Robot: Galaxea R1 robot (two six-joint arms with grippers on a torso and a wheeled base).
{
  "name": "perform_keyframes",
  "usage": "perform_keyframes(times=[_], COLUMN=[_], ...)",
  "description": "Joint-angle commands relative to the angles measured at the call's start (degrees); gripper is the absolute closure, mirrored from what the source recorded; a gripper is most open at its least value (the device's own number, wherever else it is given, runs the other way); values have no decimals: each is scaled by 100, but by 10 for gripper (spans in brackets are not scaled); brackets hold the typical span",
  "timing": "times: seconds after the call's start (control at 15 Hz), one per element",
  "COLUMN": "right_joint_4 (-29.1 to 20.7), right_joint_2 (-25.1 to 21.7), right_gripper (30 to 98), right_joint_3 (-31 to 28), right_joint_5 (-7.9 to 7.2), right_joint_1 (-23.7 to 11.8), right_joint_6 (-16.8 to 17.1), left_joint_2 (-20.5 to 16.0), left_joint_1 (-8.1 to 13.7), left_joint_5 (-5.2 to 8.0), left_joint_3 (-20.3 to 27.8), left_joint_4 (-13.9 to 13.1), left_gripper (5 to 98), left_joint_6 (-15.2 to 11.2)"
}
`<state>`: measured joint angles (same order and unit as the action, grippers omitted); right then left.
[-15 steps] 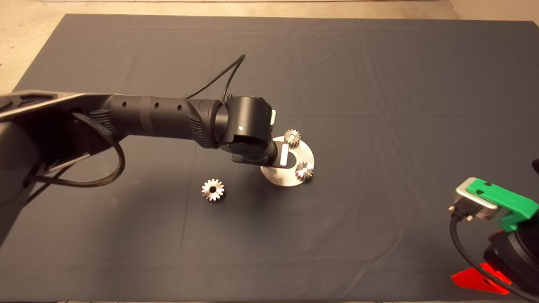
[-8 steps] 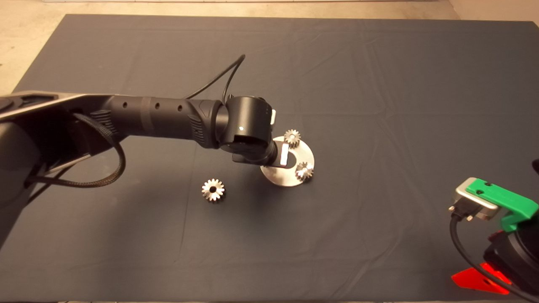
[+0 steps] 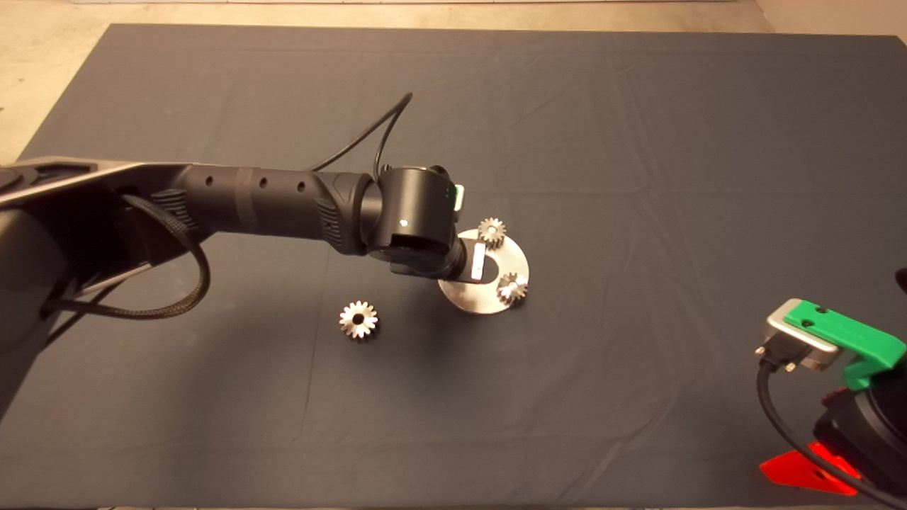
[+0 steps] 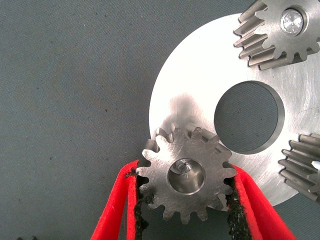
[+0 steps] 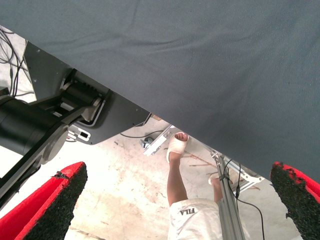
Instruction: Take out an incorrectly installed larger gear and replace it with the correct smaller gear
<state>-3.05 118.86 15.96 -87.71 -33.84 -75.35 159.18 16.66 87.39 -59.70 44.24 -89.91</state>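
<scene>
One gear matters to you now: the smaller gear (image 4: 186, 178), gripped between the two red fingers of the left tool (image 4: 186, 200), its black pads pressing the teeth on opposite sides. It sits at the near-left rim of the round steel plate (image 4: 200, 75), flat face up. Inside its bore you can see the tip of a pin (image 4: 185, 166), off-centre toward one wall, so I judge the gear is threaded over the pin but may not be fully seated. The axis that counts is vertical: bore over pin, straight down onto the plate.

Two other small gears (image 3: 491, 231) (image 3: 511, 287) already stand on the plate's far and right rim, apart from the held gear, with the plate's central hole (image 4: 248, 116) between them. Your tool's fingers hang over the plate's edge, so they have room to spread without striking those gears.

The larger gear (image 3: 358, 319) lies flat on the table's dark mat (image 3: 638, 142), to the left of the plate and nearer, well apart from it.

The right tool (image 3: 836, 340) waits at the near-right edge, fingers spread wide with nothing between them; its wrist view shows floor and a person's leg (image 5: 175, 170).
</scene>
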Motion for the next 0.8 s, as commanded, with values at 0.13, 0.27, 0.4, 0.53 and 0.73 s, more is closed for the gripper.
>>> perform_keyframes(times=[0.13,0.27,0.4,0.53,0.73], right_joint_4=[-179,-179,-185,-179,-187], right_joint_2=[2,2,2,2,-7], right_gripper=[317,317,317,317,317], right_joint_3=[-13,-15,-15,-15,-15], right_joint_5=[-71,-71,-71,-71,-71], right_joint_1=[-70,-70,-70,-70,-70], right_joint_6=[-23,-23,-23,-23,-23], left_joint_2=[-427,-383,-354,-237,63], left_joint_1=[-31,-31,-31,-5,20], left_joint_5=[630,630,621,621,612], left_joint_3=[412,487,533,540,523], left_joint_4=[234,234,234,234,225], left_gripper=[722,722,722,722,723], left_joint_6=[28,-2,-74,-97,-106])
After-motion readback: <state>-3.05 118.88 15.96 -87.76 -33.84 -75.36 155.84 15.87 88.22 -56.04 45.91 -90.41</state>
